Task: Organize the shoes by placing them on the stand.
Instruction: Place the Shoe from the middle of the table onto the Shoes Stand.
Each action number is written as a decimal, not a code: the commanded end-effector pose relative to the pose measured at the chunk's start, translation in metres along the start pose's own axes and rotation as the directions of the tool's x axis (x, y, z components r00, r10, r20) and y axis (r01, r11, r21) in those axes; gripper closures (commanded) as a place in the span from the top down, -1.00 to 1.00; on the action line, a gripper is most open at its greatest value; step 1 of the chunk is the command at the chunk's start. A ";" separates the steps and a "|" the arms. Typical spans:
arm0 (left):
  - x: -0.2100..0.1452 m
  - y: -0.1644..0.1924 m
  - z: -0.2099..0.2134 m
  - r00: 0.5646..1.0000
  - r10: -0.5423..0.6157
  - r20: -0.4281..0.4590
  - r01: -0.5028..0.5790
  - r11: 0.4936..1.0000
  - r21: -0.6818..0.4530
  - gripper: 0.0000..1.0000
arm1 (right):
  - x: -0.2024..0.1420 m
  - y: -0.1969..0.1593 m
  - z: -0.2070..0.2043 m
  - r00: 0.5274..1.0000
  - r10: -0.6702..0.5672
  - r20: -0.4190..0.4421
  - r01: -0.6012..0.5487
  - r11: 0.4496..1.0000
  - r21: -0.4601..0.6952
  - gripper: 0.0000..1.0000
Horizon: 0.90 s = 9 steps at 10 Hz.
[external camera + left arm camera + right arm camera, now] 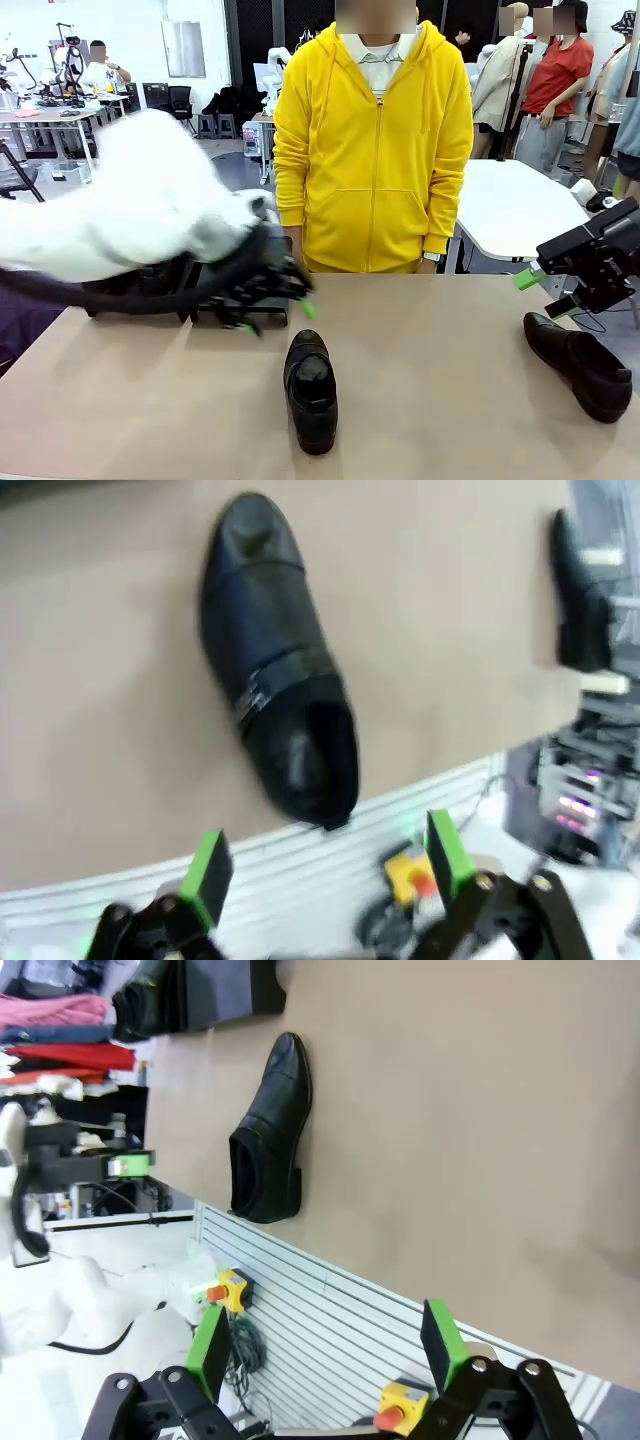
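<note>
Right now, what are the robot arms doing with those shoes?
Neither arm holds a shoe: both grippers are open and empty. The left gripper points down at the middle shoe. The right gripper hovers near the right shoe. The stand sits at the back, and a person in yellow stands watching.

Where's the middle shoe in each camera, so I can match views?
Front view: middle shoe low centre.
Left wrist view: shoe large, upper left of centre.
Right wrist view: shoe upper left.
Shared landmark: the tan table beneath; both wrist views show the white slatted panel past its heel.
</note>
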<state>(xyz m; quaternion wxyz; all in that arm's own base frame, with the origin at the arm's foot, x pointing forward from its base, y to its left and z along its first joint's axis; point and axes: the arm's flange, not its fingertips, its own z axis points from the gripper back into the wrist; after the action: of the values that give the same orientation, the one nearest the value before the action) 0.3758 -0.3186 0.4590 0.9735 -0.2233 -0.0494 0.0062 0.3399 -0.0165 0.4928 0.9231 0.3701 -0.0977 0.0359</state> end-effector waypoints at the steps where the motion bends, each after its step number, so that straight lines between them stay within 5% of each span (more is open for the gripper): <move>1: 0.046 -0.034 -0.042 0.999 0.034 -0.002 -0.033 0.980 0.196 1.00 | 0.001 -0.001 0.005 1.000 0.009 -0.009 -0.009 1.000 -0.001 1.00; 4: 0.053 -0.057 -0.056 0.998 0.061 0.021 -0.064 0.975 0.215 1.00 | 0.001 -0.001 0.005 1.000 0.009 -0.009 -0.009 1.000 -0.001 1.00; 5: 0.043 -0.034 -0.072 0.999 0.037 0.029 -0.041 0.982 0.184 1.00 | 0.001 -0.001 0.005 1.000 0.009 -0.009 -0.009 1.000 -0.001 1.00; 9: 0.043 -0.034 -0.072 0.999 0.037 0.029 -0.041 0.982 0.184 1.00 | 0.001 -0.001 0.005 1.000 0.009 -0.009 -0.009 1.000 -0.001 1.00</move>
<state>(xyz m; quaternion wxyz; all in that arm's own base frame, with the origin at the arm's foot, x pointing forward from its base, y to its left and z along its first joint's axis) 0.4283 -0.3853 0.4145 0.9903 -0.1232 -0.0538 0.0348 0.3398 -0.0166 0.4928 0.9231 0.3702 -0.0975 0.0358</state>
